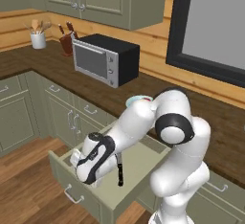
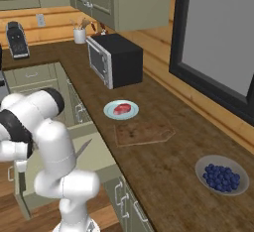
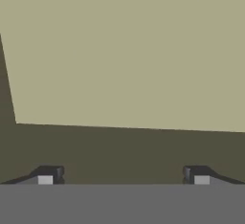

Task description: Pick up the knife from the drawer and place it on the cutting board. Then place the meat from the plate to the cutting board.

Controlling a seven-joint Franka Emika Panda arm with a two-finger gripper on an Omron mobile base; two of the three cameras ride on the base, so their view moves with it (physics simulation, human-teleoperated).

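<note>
Over open drawer (image 1: pixel 139 163): arm bent down low, gripper (image 3: pixel 122 175) inside, fingers spread wide, empty; knife (image 1: pixel 120 171) just beside hand.

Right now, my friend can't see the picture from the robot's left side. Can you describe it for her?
A white robot arm reaches down into an open sage-green drawer, where a small black-handled knife lies on the pale floor. Behind, a dark wooden counter carries a black microwave and a knife block.

matt sage-green drawer (image 1: pixel 91 196), dark wood-grain counter (image 2: pixel 163 176), brown wooden cutting board (image 2: pixel 141 133)
</note>
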